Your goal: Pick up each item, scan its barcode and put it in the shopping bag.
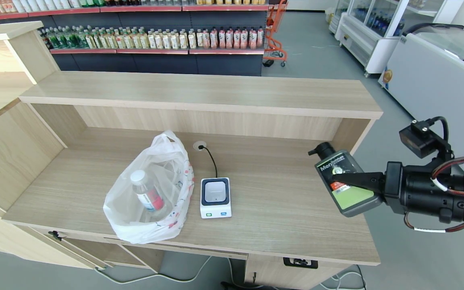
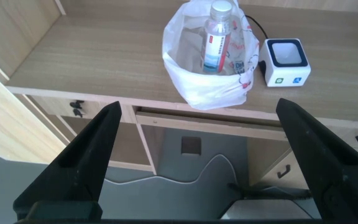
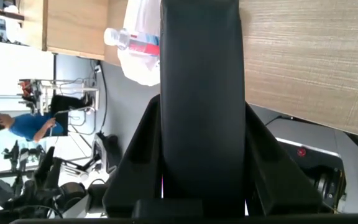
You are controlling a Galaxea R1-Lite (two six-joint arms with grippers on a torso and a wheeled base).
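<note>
Left gripper (image 2: 199,106): jaws spread wide, nothing between them, held off the near edge of the counter (image 1: 288,209).

Right gripper (image 1: 344,181): closed across the middle of the pump bottle (image 1: 351,197), at the counter's right end. The bottle is dark and tilted, with a green label panel, a red patch and white lettering.

Shopping bag (image 1: 135,217): stands open on the counter, near the front edge. Inside is a water bottle (image 1: 147,193) with a white cap and a red-and-blue label.

Scanner (image 1: 215,197): white, just beside the bag, with green and blue marks on its front. Its cable (image 1: 212,161) runs to the counter's back.

Shelves (image 1: 155,38): rows of bottles, far behind.
</note>
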